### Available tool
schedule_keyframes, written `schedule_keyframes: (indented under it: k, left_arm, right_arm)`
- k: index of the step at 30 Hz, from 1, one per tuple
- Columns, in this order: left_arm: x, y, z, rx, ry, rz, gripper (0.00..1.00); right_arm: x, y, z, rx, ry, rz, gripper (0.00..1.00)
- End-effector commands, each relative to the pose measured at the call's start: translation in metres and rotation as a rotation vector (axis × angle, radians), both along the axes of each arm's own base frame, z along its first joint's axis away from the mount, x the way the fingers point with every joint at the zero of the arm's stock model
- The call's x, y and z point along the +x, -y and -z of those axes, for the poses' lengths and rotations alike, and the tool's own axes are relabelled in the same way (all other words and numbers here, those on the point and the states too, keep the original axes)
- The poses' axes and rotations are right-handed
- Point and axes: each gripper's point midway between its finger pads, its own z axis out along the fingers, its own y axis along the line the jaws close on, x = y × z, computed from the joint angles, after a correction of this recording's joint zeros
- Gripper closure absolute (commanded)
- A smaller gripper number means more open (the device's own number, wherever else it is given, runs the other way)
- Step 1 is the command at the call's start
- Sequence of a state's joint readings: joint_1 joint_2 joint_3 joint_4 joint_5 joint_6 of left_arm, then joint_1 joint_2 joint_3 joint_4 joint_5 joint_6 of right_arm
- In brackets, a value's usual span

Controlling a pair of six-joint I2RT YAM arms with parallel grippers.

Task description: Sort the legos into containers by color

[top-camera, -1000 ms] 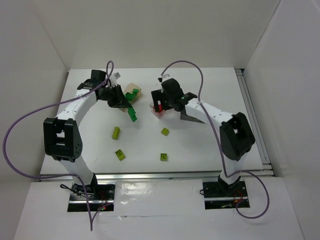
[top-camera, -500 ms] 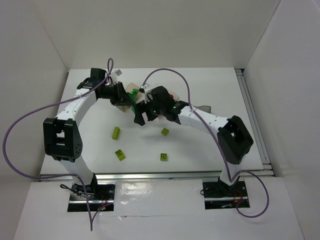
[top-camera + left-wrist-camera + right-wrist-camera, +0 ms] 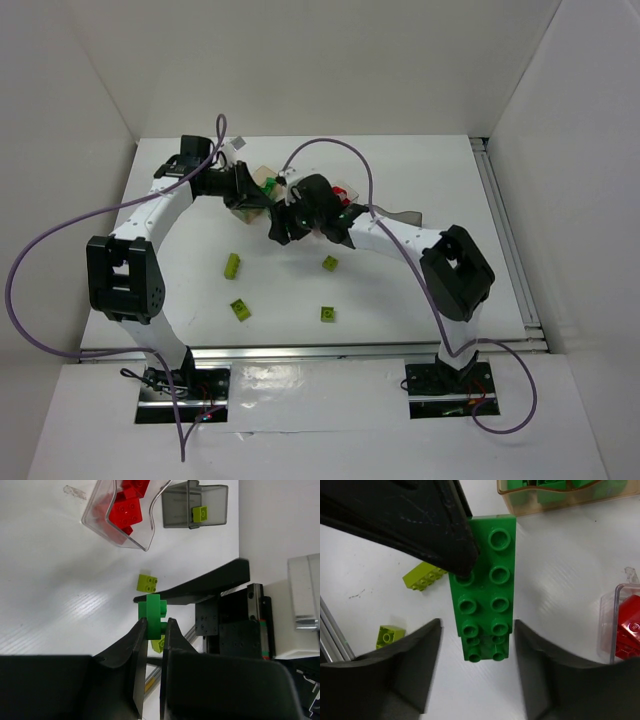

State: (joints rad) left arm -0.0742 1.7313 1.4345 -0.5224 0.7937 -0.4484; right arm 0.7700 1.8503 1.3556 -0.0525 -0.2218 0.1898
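My left gripper [image 3: 156, 625] is shut on a dark green lego [image 3: 152, 611], two stacked bricks, held above the table. In the right wrist view the same green lego [image 3: 485, 585] hangs between the fingers of my right gripper [image 3: 477, 630], which is open with a gap on each side. In the top view the two grippers meet near the tan container [image 3: 258, 182]. The tan container [image 3: 560, 497] holds green legos. Red legos [image 3: 125, 512] fill the clear container [image 3: 92, 520]. One yellow-green lego [image 3: 200, 513] lies in the grey container [image 3: 175, 510].
Loose yellow-green legos lie on the white table in front of the arms: one [image 3: 232, 265] at the left, one [image 3: 240, 309] nearer, one [image 3: 329, 263] in the middle, one [image 3: 327, 314] toward the front edge. White walls enclose the table.
My right arm has swung left from the clear container to the green lego in my left gripper, and its jaws have narrowed around it. The left gripper stayed shut and shifted slightly.
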Motion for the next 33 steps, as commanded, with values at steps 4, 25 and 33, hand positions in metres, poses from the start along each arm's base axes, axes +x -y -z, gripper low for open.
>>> schedule_keyframes:
  k: [4,25,33]
  left_arm:
    - [-0.001,0.002,-0.034,-0.053,0.092,0.027,1.00]
    - [0.006,-0.005,-0.035,-0.106,0.030,-0.165,1.00]
    - [0.011,-0.010,-0.030,-0.083,0.006,-0.223,1.00]
  right_arm:
    - [0.012,-0.018,-0.017,0.069,0.053,-0.003,0.57]
    - [0.034,-0.027,-0.021,0.096,0.107,0.217,0.83]
    - [0.027,-0.005,-0.008,0.036,0.119,0.271,0.83]
